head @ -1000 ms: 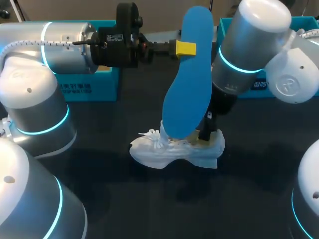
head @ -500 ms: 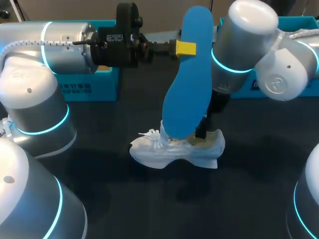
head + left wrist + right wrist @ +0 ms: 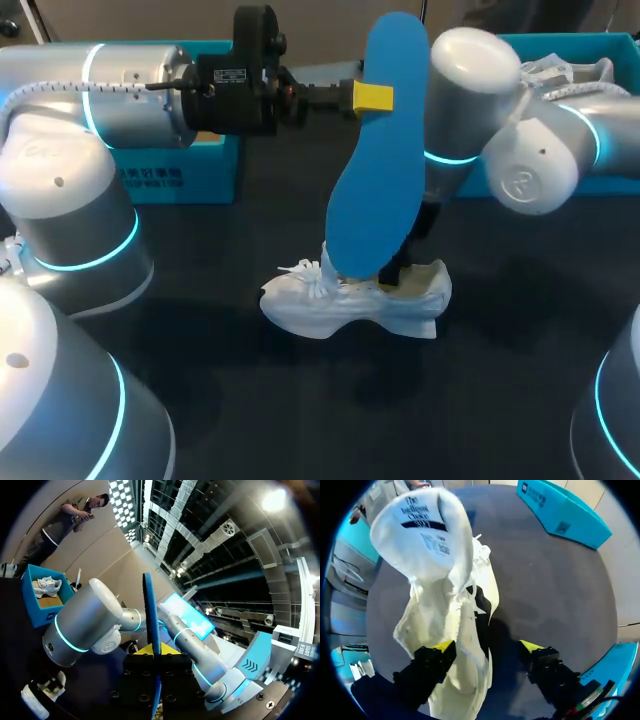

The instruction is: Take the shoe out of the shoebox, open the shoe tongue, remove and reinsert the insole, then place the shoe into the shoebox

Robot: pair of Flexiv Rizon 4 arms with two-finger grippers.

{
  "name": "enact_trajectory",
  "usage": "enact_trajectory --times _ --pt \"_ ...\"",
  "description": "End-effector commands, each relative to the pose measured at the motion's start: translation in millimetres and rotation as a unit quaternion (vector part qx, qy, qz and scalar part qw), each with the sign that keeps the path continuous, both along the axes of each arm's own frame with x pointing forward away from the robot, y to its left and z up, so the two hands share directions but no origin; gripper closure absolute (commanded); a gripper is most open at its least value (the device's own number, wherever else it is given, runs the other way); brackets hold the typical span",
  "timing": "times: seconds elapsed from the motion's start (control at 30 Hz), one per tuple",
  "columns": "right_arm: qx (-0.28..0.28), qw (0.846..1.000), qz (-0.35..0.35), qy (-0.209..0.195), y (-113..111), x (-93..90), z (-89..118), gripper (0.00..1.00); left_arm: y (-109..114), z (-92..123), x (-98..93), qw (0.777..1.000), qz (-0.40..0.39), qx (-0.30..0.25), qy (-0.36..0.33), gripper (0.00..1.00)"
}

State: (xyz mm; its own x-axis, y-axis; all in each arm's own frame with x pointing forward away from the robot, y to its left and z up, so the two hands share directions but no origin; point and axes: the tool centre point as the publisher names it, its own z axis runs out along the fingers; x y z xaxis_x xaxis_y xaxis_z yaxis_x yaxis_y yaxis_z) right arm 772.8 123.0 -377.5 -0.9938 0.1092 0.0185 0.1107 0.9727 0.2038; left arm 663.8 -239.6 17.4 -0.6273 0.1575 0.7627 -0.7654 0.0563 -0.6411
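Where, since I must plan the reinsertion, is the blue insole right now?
In the head view, the blue insole stands upright over the table's middle, gripped near its top by the left end effector, its lower end over the white shoe.

My left arm [image 3: 60,200] and right arm [image 3: 530,170], rounded silver-grey joints ringed with glowing cyan bands, black wrist housings dotted with screws, black jaws with bright yellow fingertips [image 3: 442,646]

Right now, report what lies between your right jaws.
Between the right jaws, the white fabric sneaker fills one side; the remainder is bare dark table, per the right wrist view.
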Motion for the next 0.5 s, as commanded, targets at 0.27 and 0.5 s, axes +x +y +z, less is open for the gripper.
enact_trajectory --times 0.27,0.5 --pt "-0.007 1.0 0.017 0.024 8.8 0.3 -9.0 0.87 0.5 -0.6 -0.9 1.0 0.0 0.0 0.0 1.0" --pt "0.007 0.995 -0.023 0.093 3.7 -6.7 -4.9 1.0 0.5 -0.6 -0.9 1.0 0.0 0.0 0.0 1.0"
